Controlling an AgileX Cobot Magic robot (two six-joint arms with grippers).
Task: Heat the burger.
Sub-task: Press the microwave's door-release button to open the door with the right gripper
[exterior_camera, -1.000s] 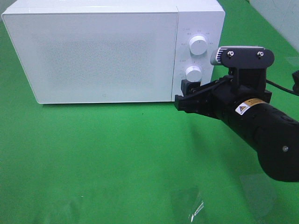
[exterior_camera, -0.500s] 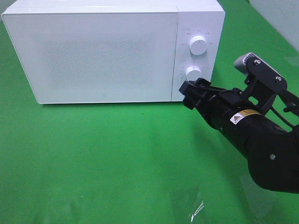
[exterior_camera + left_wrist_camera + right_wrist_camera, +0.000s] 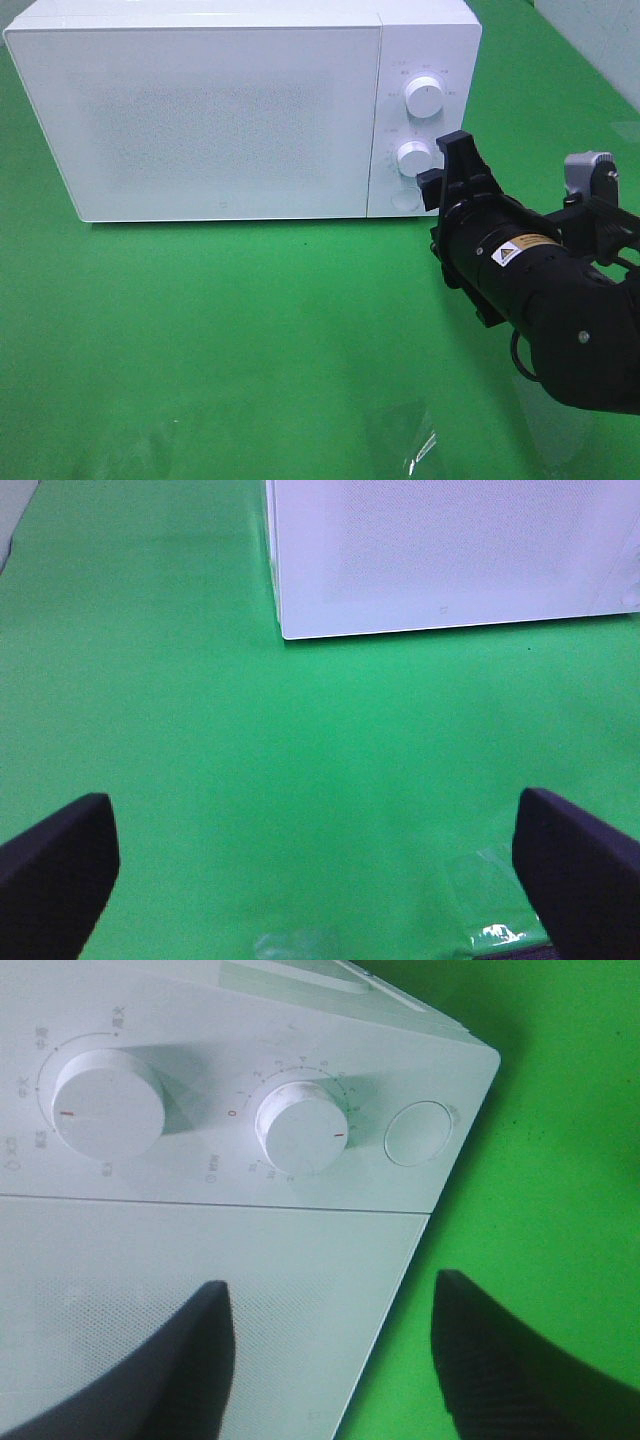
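Since the frame a second earlier the right arm (image 3: 545, 300) has rolled its wrist by roughly a quarter turn. Its camera housing, then on top, now sits at the right edge of the high view. The right jaws, then in front of the panel below the lower knob (image 3: 413, 157), now stand one finger above the other just right of that knob, centre-right of the frame. The microwave (image 3: 200, 110) has not shifted on the green surface (image 3: 250, 330), and its door is shut. The right jaws are spread with nothing between them. In the wrist view both fingers (image 3: 190, 1360) show with bare door and surface in the gap, and the lower knob (image 3: 300, 1128) lies ahead of the tips, apart from them. Whether a finger brushes the knob in the high view I cannot tell. The knob's red mark sits across the dial from the printed 0. The upper knob (image 3: 425, 97) and the round button (image 3: 420, 1135) are untouched. The left jaws are spread wide over bare surface, well apart from the microwave's lower left corner (image 3: 285, 635). The burger shows in no view. Judgement: it is probably behind the frosted door, but this is unconfirmed. The right arm is clearly the nearer one. The knob is round, so it has no long axis to match. What matters is its stem, pointing out of the panel toward the arm: the jaws must straddle it before closing.
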